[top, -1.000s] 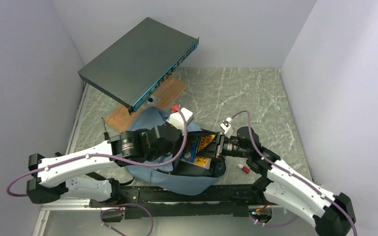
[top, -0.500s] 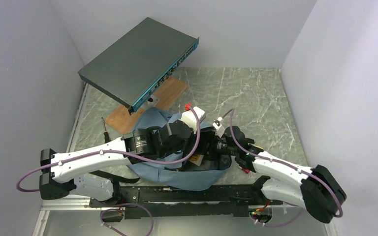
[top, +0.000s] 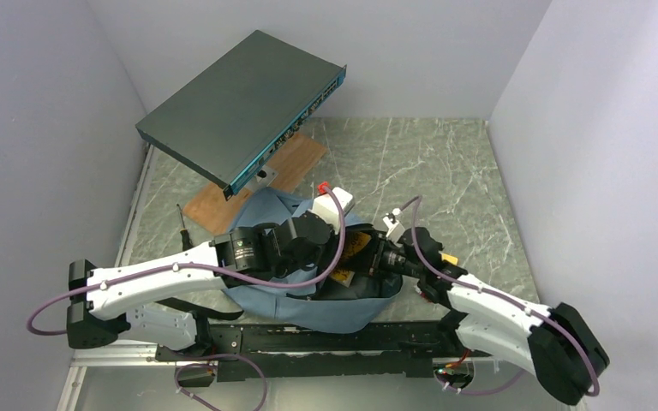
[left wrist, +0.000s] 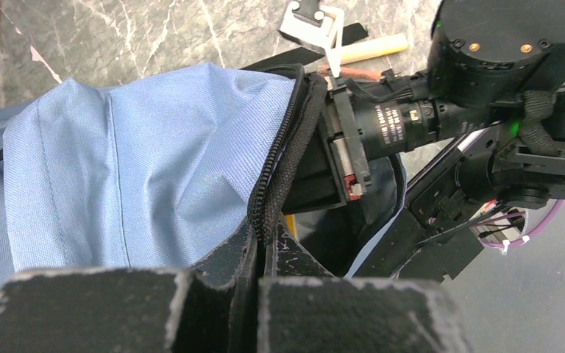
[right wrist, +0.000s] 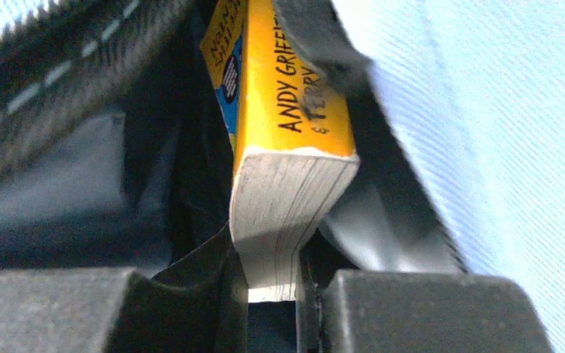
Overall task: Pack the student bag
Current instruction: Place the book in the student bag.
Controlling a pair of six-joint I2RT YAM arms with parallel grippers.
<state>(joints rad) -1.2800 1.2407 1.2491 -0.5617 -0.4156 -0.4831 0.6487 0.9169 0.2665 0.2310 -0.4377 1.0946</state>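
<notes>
1. The student bag [top: 343, 315] is seen lying at the near edge of the worktop [top: 445, 171], between the two arms, with its main mouth turned toward the right.
2. The step in hand is judged to be loading. A yellow paperback [right wrist: 287, 132] is held in that mouth, partly inside the dark lining.
3. What is called for next, it is judged, is a deeper push until the paperback clears the zip. A release and a straight withdrawal would then be needed, so the fabric is not dragged out.
4. The left arm is stretched across the bag from the left, its wrist low over the blue cloth. The right arm is reached in from the right, its wrist levelled at the opening.
5. The left claw [left wrist: 261, 250] is clamped shut on the bag's zippered rim [left wrist: 283, 162], by which the mouth is held up.
6. The right claw [right wrist: 272, 287] is closed on the paperback's page edge, with both fingers pressed to it.
</notes>
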